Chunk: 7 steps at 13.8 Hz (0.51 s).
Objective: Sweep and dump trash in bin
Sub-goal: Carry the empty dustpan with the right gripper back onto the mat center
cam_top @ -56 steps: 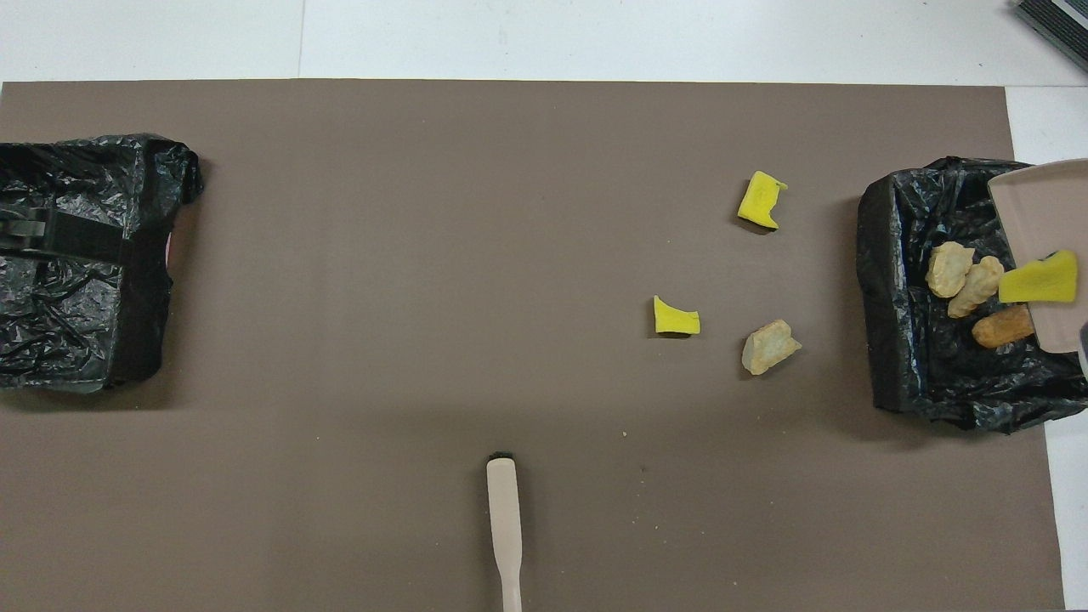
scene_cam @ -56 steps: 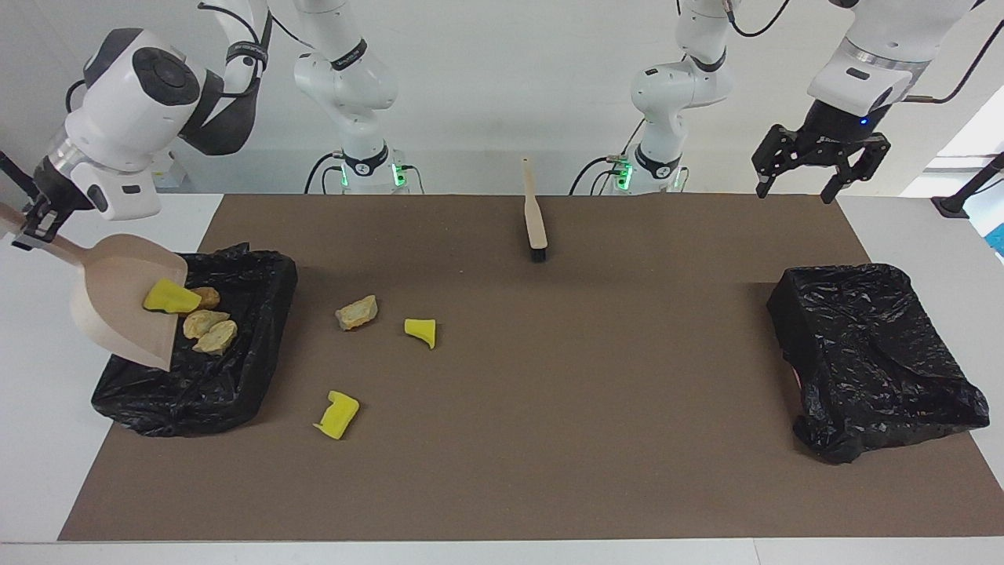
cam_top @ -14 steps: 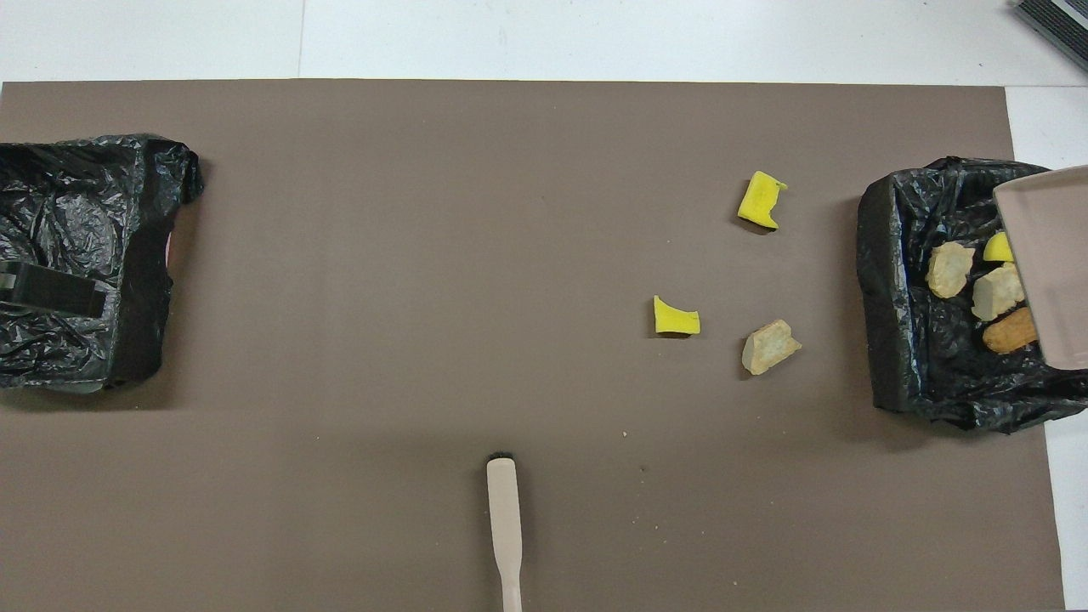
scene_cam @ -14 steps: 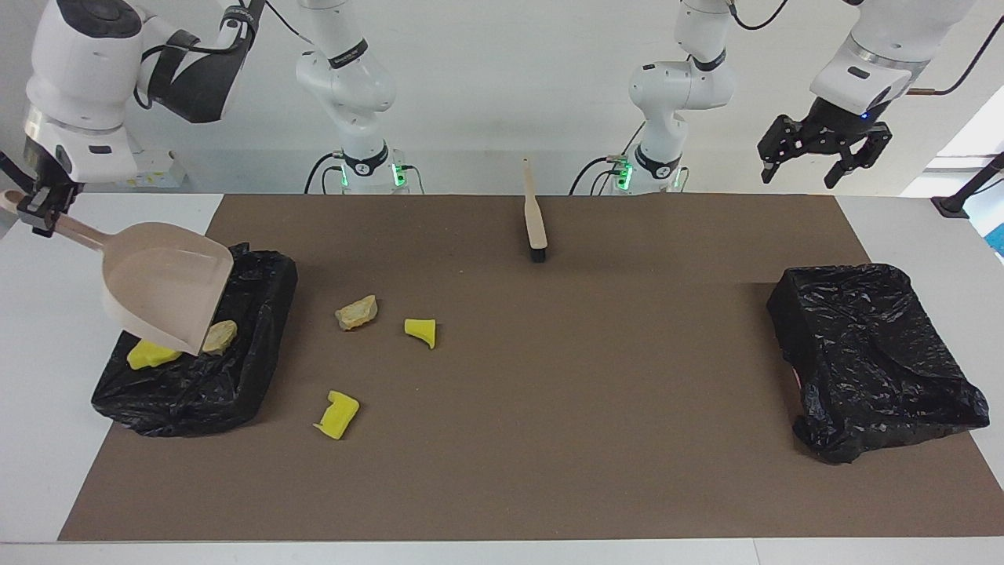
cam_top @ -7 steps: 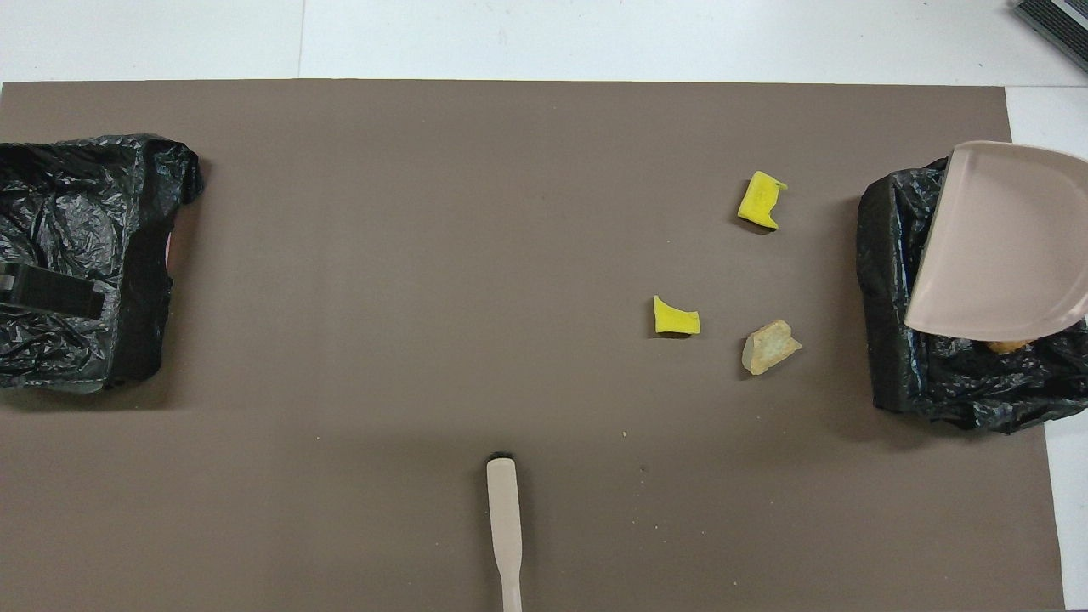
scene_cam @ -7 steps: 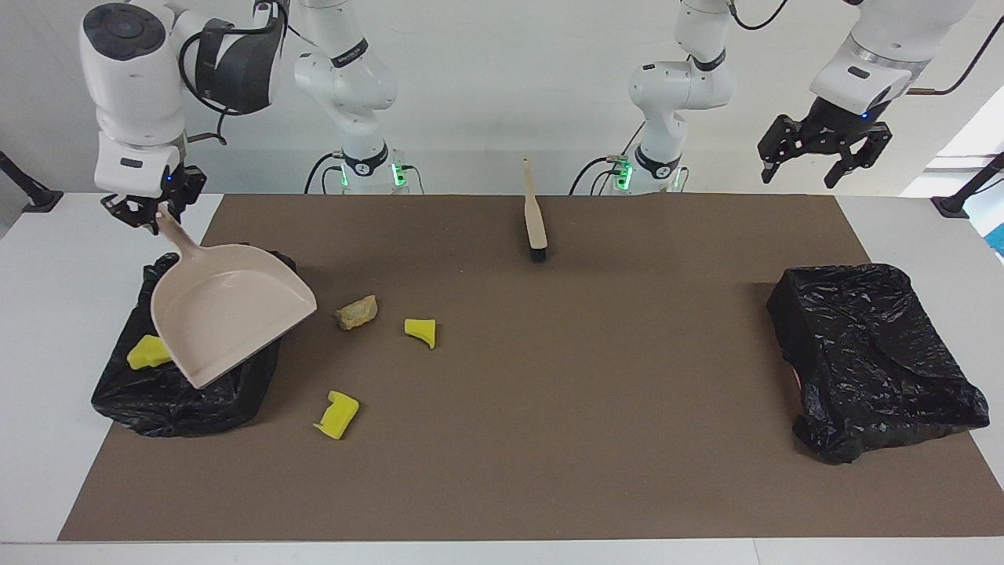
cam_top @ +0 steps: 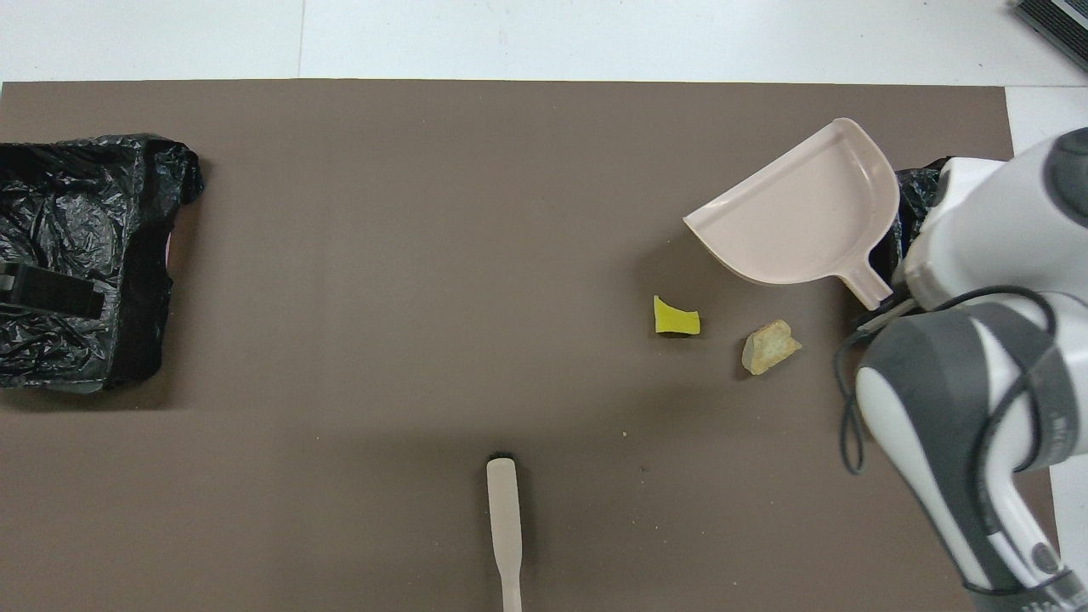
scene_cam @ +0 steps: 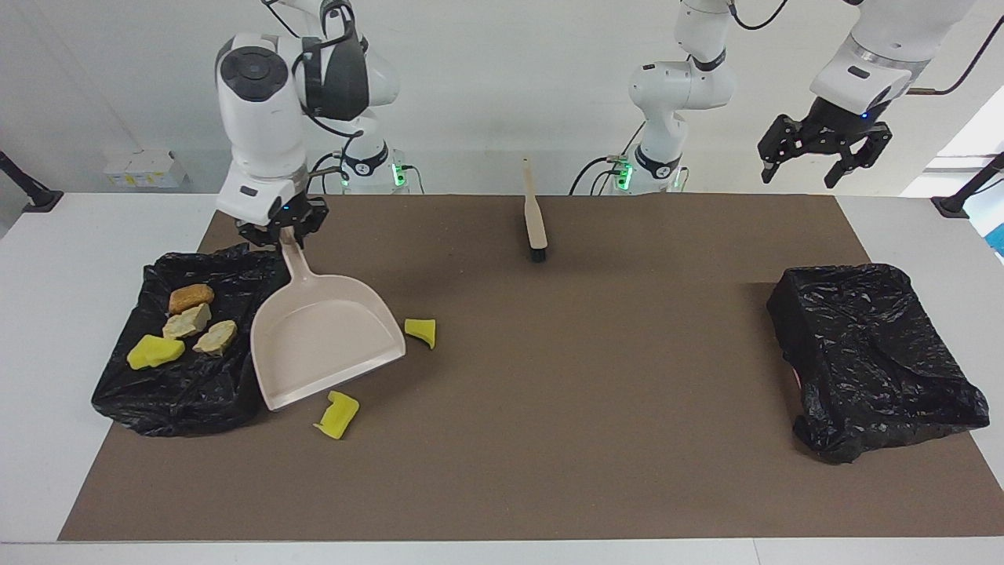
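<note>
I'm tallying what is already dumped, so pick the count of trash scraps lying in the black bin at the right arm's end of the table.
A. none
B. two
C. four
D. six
C: in the facing view the bin holds four scraps of trash, one brown lump, two tan lumps and one yellow chunk; the rest lie on the mat.

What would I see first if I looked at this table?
Probably the big beige dustpan, held by its handle in the right gripper beside a black-lined bin at the right arm's end. Four trash scraps lie in that bin, and bright yellow foam chunks sit on the brown mat by the pan.
</note>
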Tool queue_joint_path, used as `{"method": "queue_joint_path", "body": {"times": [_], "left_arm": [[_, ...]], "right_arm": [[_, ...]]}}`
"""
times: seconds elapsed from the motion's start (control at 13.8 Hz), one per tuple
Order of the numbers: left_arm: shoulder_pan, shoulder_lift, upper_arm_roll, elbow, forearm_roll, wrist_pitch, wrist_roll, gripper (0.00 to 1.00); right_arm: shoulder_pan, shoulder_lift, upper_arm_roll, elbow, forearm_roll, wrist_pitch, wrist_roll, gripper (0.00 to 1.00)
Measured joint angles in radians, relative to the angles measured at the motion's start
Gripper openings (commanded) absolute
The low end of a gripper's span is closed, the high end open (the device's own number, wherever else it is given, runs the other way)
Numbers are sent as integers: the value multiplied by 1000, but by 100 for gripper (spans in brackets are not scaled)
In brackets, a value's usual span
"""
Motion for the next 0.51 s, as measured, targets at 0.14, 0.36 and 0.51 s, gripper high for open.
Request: {"method": "queue_joint_path", "body": {"times": [0.14,0.36,0.51], "left_arm": [[0,0,0,0,0,0,0,100],[0,0,0,0,0,0,0,100],[0,0,0,0,0,-1,0,100]], "right_arm": [[97,32,2,6,53,29,167,0],[228,112,2,28,104,114,352,0],[291,183,2,66,117,142,472,0]]}}
